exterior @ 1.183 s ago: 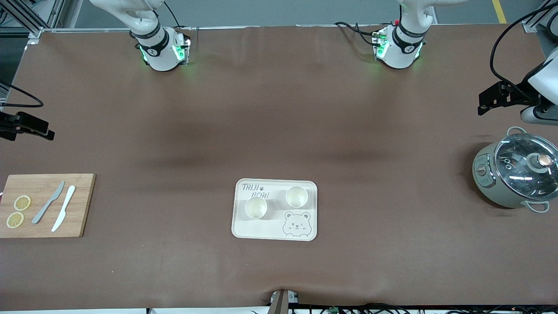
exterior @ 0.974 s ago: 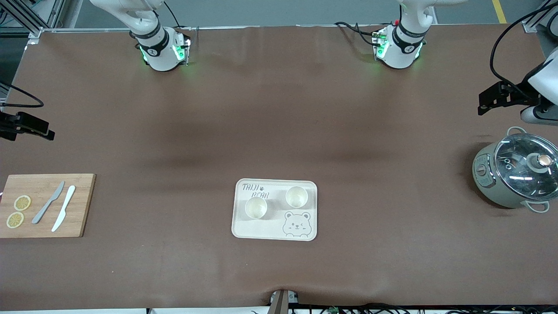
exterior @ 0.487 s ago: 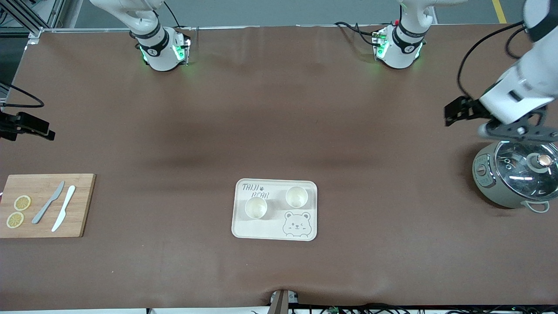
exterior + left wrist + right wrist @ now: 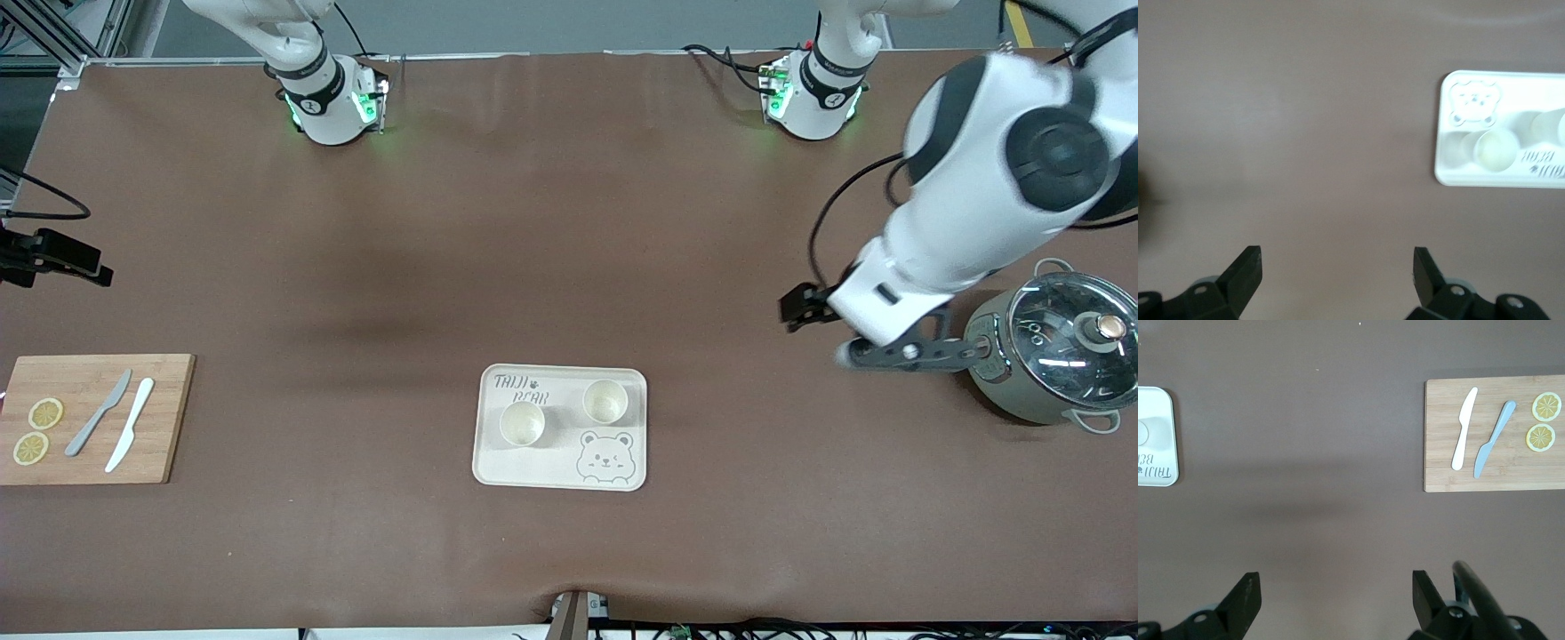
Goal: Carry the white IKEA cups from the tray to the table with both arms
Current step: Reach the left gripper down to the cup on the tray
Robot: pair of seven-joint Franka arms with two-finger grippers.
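Two white IKEA cups stand upright on the bear-printed tray at mid-table. One cup is nearer the front camera. The other cup is beside it, toward the left arm's end. My left gripper hangs over bare table between the tray and the pot, open and empty. In the left wrist view its gripper shows over bare table, with the tray and a cup farther off. My right gripper is open and empty over bare table at the right arm's end, where that arm waits.
A grey-green pot with a glass lid stands close beside the left gripper. A wooden cutting board holds two knives and two lemon slices at the right arm's end; it also shows in the right wrist view, as does the tray's edge.
The left arm has swung in from the table's edge and down toward the middle; its gripper now hangs beside the pot. The cups, the tray and the right arm have not moved.
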